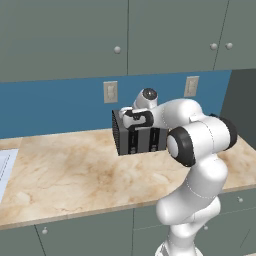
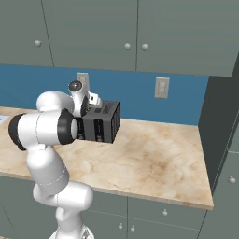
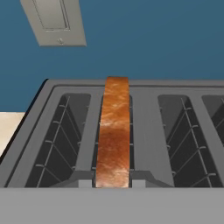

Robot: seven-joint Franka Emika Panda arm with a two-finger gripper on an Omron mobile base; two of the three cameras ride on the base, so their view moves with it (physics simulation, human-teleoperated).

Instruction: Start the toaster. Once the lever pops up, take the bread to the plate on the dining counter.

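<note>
My gripper (image 1: 134, 120) is closed, hovering at the toaster (image 1: 136, 136) top, center of the left base view. In the hand view the bread (image 3: 113, 138) sits edge-up in a slot, just above the bottom edge. Its long axis runs bottom to top, toward the blue wall (image 3: 153, 39).

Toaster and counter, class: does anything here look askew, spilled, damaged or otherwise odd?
Nothing stands out. The toaster sits upright and square on the counter against the blue wall. The bread stands straight in one slot, whole. No crumbs or spills show on the marble.
</note>
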